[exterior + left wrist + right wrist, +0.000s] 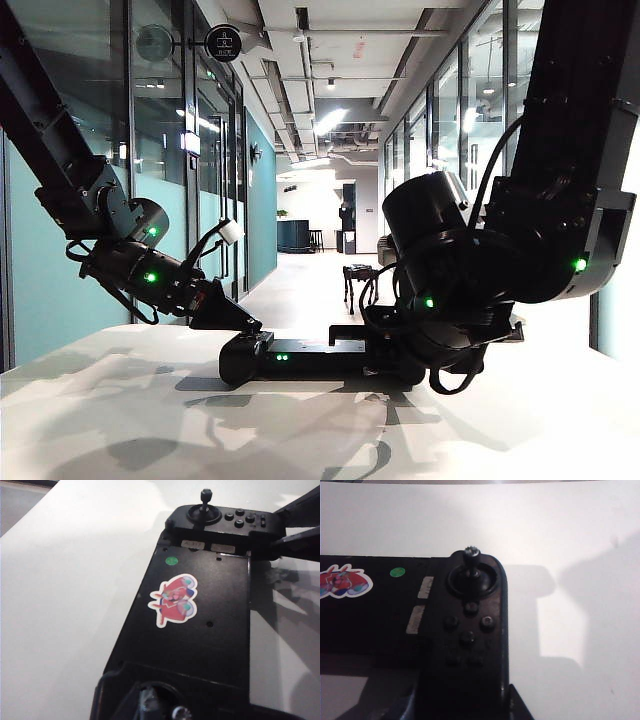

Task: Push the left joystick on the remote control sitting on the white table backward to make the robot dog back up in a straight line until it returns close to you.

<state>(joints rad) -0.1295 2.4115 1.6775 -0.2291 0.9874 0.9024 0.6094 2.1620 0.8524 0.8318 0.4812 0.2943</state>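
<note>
Reach is the deciding matter: the left claw [238, 322] comes down on the left end of the remote control [200, 630], so the left joystick [178, 713] seems to lie directly under its tip, only a grey knob at the edge of the left wrist view. The remote's long axis runs from one claw to the other across the white table [75, 580]. The right claw [275, 530] appears clenched on the far end, just beyond the right joystick [471, 555], which stands upright. The left claw is clenched on nothing. The remote is flat and black, with a red sticker and 1 green dot. The robot dog [355, 278] stands well off down the corridor.
</note>
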